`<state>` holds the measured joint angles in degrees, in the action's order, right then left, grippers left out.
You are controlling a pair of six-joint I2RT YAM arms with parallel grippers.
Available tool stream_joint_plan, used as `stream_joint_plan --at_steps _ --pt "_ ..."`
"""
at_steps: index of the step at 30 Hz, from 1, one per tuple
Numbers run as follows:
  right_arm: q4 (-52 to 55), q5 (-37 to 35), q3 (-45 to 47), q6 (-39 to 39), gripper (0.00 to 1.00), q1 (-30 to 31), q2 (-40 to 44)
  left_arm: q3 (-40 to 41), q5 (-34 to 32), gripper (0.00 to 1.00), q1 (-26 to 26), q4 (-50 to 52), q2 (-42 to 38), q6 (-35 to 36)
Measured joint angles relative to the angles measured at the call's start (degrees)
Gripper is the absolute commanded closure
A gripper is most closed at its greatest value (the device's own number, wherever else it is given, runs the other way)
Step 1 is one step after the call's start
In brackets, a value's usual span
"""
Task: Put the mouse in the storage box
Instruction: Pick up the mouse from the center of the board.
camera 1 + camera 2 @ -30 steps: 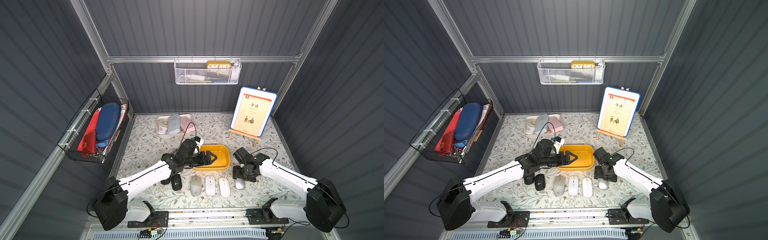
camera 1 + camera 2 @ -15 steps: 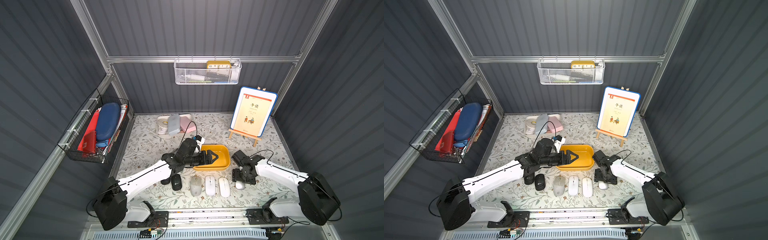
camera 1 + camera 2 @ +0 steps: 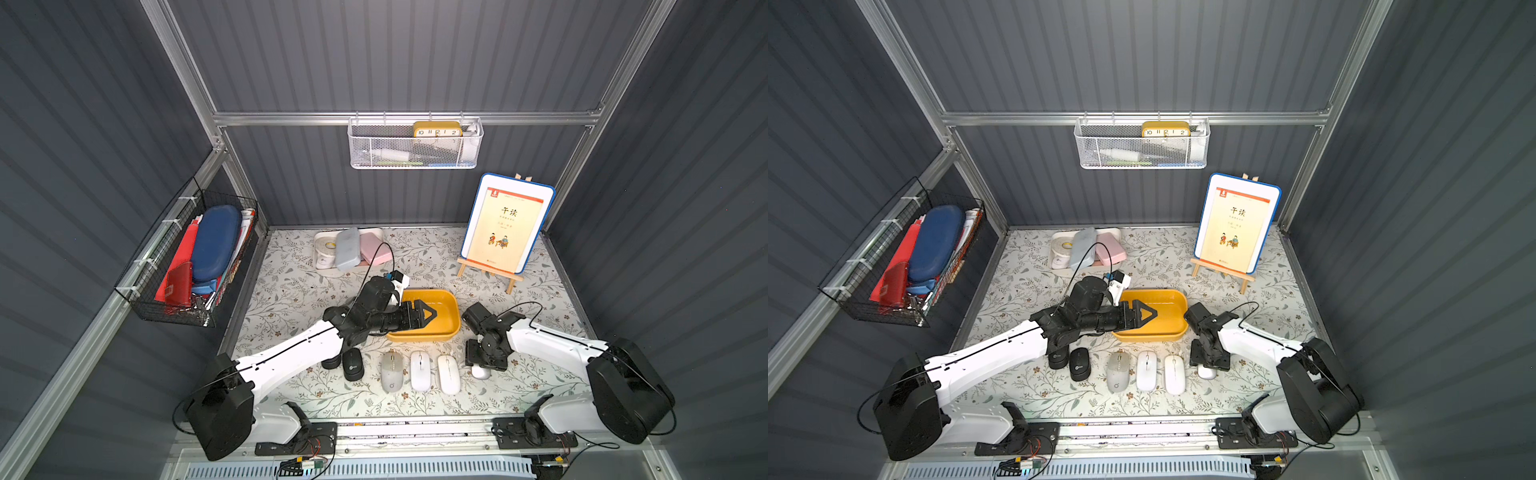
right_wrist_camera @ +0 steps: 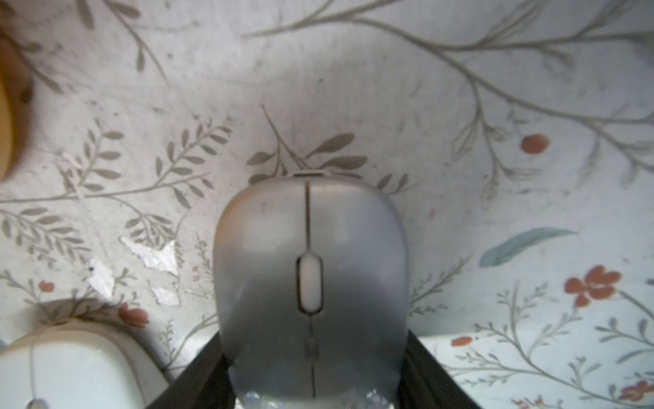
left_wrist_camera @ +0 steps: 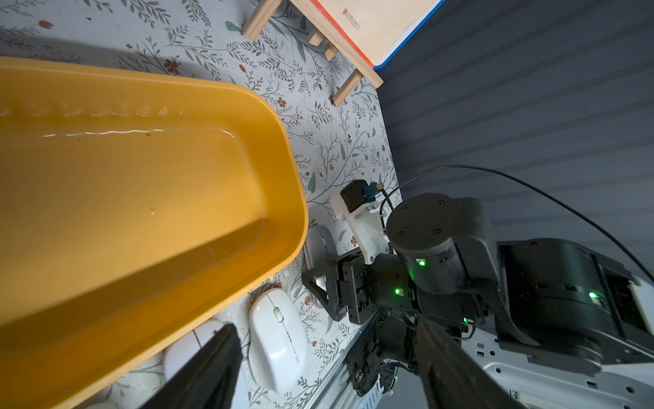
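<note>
**Right gripper** (image 3: 482, 362): positioned directly over the grey mouse (image 4: 311, 269). This mouse lies on the counter (image 3: 291, 291) at the right end of a row of mice, near the storage box (image 3: 432, 334) but outside it. In the right wrist view both dark fingers (image 4: 201, 382) sit beside the mouse's flanks, and the jaws are still closing onto it. In both top views the gripper covers most of this mouse, and only its near end shows.

**Left gripper** (image 3: 432, 314): held over the interior of the storage box, a shallow yellow tub. Its jaws stand apart and grip nothing.

**Legible writing:**
- The clock (image 3: 437, 129) in the white wire-mesh basket (image 3: 415, 158) shows the numerals 10, 11, 12, 1 and 2. The basket hides the rest of its face.
- The book (image 3: 505, 226) on the wooden easel (image 3: 490, 270) is titled 午读. Its smaller print cannot be read.
- The black mouse (image 3: 353, 364) bears a small round logo that is illegible.

**Obscured items:**
- A dark object (image 3: 331, 362) just beside the black mouse is partly covered by the left arm, and its type cannot be determined.
- In the right wrist view, a white mouse (image 4: 70, 368) is cut off by the frame edge.
</note>
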<state>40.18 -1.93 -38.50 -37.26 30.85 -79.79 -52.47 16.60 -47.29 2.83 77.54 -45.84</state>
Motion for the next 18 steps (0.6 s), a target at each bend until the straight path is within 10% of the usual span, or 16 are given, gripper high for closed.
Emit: stream_joint_plan --at_steps 18 --pt "7.78 -1.73 -5.14 -0.83 0.44 1.86 13.09 -4.44 -7.63 0.15 -0.04 7.45 3.39 -0.85"
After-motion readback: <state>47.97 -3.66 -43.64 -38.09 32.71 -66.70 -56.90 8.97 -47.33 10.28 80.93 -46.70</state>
